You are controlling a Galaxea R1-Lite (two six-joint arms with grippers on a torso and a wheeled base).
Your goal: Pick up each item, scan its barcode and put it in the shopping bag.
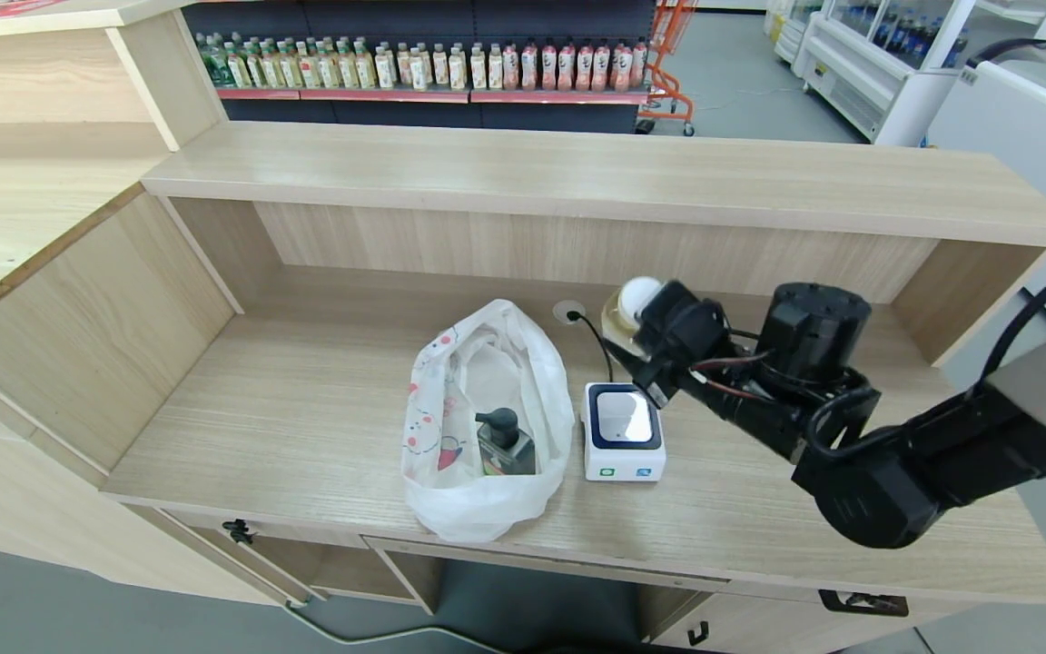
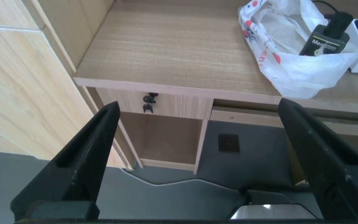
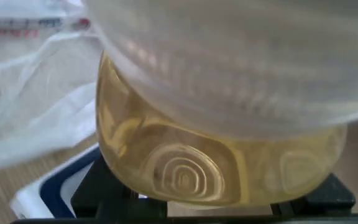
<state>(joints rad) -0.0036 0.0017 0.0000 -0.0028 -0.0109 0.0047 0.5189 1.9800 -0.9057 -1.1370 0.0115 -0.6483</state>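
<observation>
Down past the counter's (image 1: 305,409) front edge, the left gripper (image 2: 199,109) is hanging with its fingers wide apart, the white shopping bag (image 1: 523,363) and the dark pump bottle (image 1: 505,445) inside it lying well beyond. Farther right, the right gripper (image 1: 648,338) is clamping a white-capped bottle of yellow liquid (image 1: 636,298), with the barcode scanner (image 1: 624,431) sitting close beneath.

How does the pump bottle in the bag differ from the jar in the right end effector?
Colour: the pump bottle is dark with a black pump head, while the jar is clear with yellowish contents and a white lid.
Place: the pump bottle already sits inside the shopping bag, while the jar is gripped by the right end effector close to the scanner.
Shape: the bottle is slim, the jar broad and round.
Both are closed containers.
</observation>
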